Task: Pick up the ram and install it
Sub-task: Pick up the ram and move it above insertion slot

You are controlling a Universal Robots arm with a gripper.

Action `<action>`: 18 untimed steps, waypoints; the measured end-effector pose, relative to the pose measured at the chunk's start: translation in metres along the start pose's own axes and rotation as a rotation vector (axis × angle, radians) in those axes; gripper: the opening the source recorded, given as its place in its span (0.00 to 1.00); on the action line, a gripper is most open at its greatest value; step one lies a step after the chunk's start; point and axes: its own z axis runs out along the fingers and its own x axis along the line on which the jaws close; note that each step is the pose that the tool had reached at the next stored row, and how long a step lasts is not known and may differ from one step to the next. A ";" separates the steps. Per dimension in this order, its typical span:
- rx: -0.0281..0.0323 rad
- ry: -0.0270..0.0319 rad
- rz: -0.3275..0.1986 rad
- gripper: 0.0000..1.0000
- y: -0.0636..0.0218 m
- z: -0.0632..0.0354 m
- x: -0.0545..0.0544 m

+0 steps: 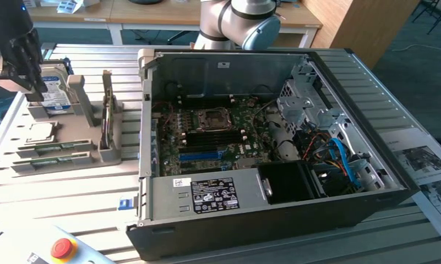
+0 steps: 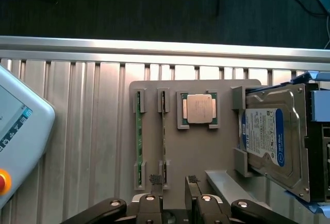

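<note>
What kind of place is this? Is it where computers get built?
Probably a robot lab or workshop for putting computers together: an open computer case sits here, a robot arm rises beyond it, and a grey holder keeps ram sticks and a hard drive.

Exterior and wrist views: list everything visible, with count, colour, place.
ram sticks: two, green, side by side in the holder
processor: one, silver, holder pocket beside the sticks
hard drive: one, silver with blue label, holder's end
expansion card: one, dark, upright on holder
holder: one, grey, exterior view's left of case
computer case: one, black, open, mid-table
motherboard: one, green, inside case
pendant: one, white with red button, table edge
papers: a few, white, exterior view's right of case
table: one, silver, under everything
tool: one, black, open, above holder by the sticks
arm: one, grey, behind case
</note>
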 end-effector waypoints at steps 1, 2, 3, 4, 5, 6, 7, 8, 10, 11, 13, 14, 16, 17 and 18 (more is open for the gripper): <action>0.0000 0.0000 0.000 0.31 0.0000 0.0000 0.001; 0.0000 0.0000 0.000 0.31 0.0000 0.0000 0.002; 0.0000 0.0000 0.000 0.31 0.0000 0.0000 0.003; 0.0000 0.0000 0.000 0.31 0.0000 0.0000 0.005; 0.0000 0.0000 0.000 0.31 0.0000 0.0000 0.006; 0.0000 0.0000 0.000 0.31 0.0001 0.0000 0.008; 0.0000 0.0000 0.000 0.31 0.0000 0.0000 0.009; 0.0000 0.0000 0.000 0.31 0.0000 -0.0001 0.011; 0.0001 0.0000 0.000 0.31 0.0001 -0.0001 0.015; -0.0001 0.0000 0.000 0.31 0.0001 -0.0001 0.016; 0.0000 0.0000 0.000 0.31 0.0001 -0.0001 0.017; 0.0001 -0.0002 0.000 0.31 0.0001 0.0000 0.017; 0.0001 -0.0015 0.000 0.31 0.0001 0.0010 0.017; 0.0001 -0.0026 0.000 0.31 0.0001 0.0016 0.017; 0.0000 -0.0036 0.000 0.31 0.0000 0.0022 0.017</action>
